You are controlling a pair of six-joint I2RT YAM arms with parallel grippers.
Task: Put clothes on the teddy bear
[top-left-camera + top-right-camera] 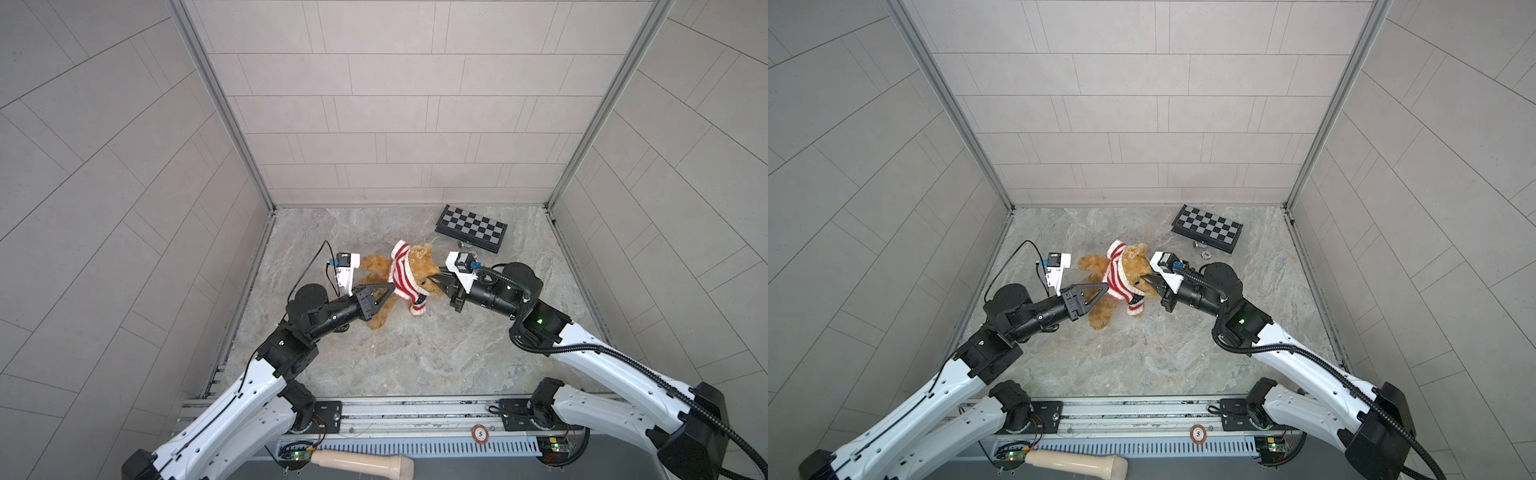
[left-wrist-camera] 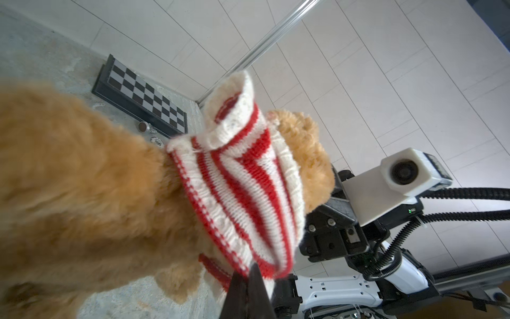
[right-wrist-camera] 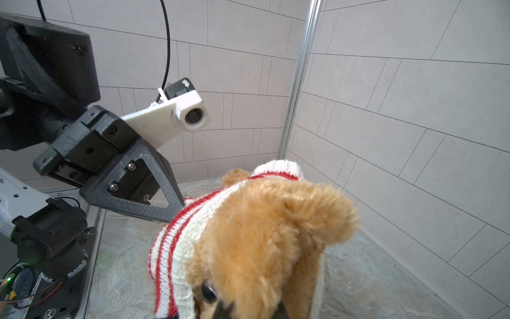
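**Bear held from both sides, sweater bunched at the neck**

We see the teddy bear (image 1: 422, 259) (image 1: 1136, 259) stretched out near the middle of the table (image 1: 415, 353), between the two arms. Its head points toward the right arm and its legs toward the left arm. The red-and-white striped sweater (image 1: 405, 274) (image 1: 1121, 278) sits gathered around its neck and chest. One empty sleeve sticks up behind the head, and the belly and legs are bare fur.

We find the right gripper (image 1: 434, 279) (image 1: 1147, 277) clamped on the bear's head. In the right wrist view its dark tips press into the fur beside the eye.

The left gripper (image 1: 99, 287) (image 1: 1105, 286) (image 2: 252, 279) reaches in from the opposite side. Its jaws are pressed together into a point at the sweater's lower hem, and the knit edge looks pinched between the tips.

We cannot tell whether the bear's body rests fully on the table or hangs slightly off it.

Well apart from the bear, a folded chessboard (image 1: 471, 227) (image 1: 1208, 227) lies at the back right of the table, near the wall.
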